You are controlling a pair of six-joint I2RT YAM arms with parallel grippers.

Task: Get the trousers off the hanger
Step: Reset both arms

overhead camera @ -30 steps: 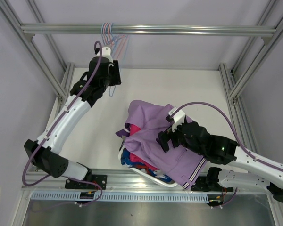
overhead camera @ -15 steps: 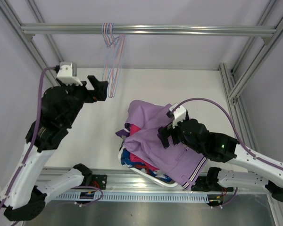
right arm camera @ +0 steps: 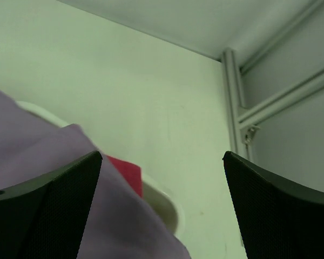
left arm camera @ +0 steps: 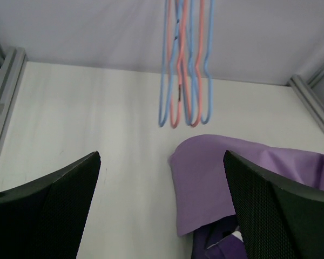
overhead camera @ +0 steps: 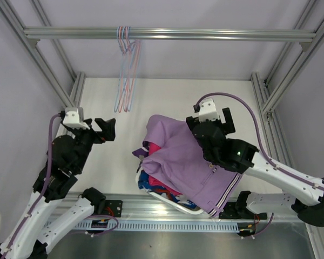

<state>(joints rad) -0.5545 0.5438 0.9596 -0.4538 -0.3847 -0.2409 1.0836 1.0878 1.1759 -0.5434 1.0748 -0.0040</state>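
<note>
The jaws of the left gripper (overhead camera: 107, 129) and the right gripper (overhead camera: 211, 120) both stand wide and hold nothing. The trousers (overhead camera: 186, 162) lie as a heap in a white basket (overhead camera: 175, 205) at 5 o'clock on the counter (overhead camera: 178, 97), well apart from the bare hangers (overhead camera: 124, 86) at 11 o'clock. I judge the cloth to be light, limp and not fragile, so a pinch on a raised fold of the lilac top pair should hold it.

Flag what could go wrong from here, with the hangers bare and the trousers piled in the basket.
1. The lilac trousers spill over the rim of the basket at the near side, so they might slide out.
2. The open right gripper sits close by that cloth, so a low sweep could snag it.
</note>
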